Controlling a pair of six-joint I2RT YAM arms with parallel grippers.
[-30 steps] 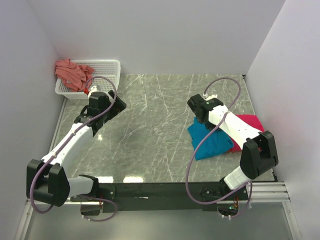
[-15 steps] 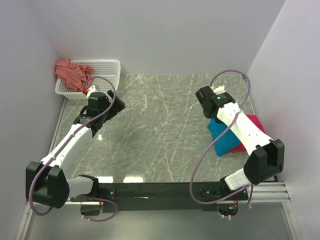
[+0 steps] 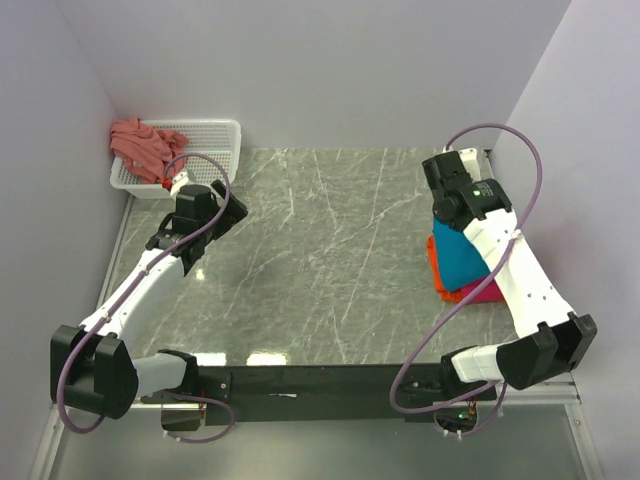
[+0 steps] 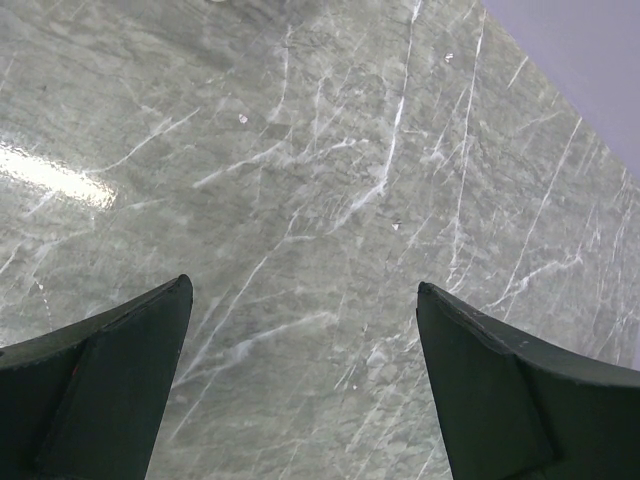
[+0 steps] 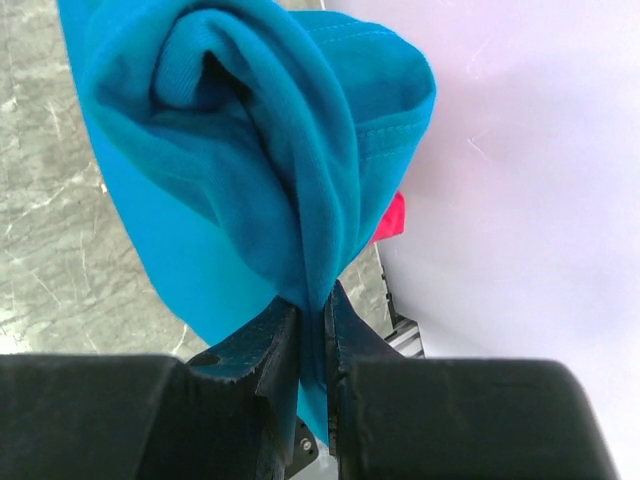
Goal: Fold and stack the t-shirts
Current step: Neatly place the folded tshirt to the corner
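Marble tabletop point(image 3: 320, 270) fills the gap between the left gripper's point(image 4: 302, 283) wide-spread jaws. The right gripper point(image 5: 315, 300) pinches a fold of the teal-blue t-shirt point(image 5: 240, 170). A white side wall point(image 5: 520, 200) stands close on its right, and the magenta-pink t-shirt's point(image 5: 393, 218) edge peeks out beyond the teal cloth.

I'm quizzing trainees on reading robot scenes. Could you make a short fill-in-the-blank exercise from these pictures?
1. The right gripper is ___ on the teal shirt.
2. The left gripper is ___ and holds nothing.
3. The salmon shirt lies in the white ___.
Missing words: shut; open; basket.
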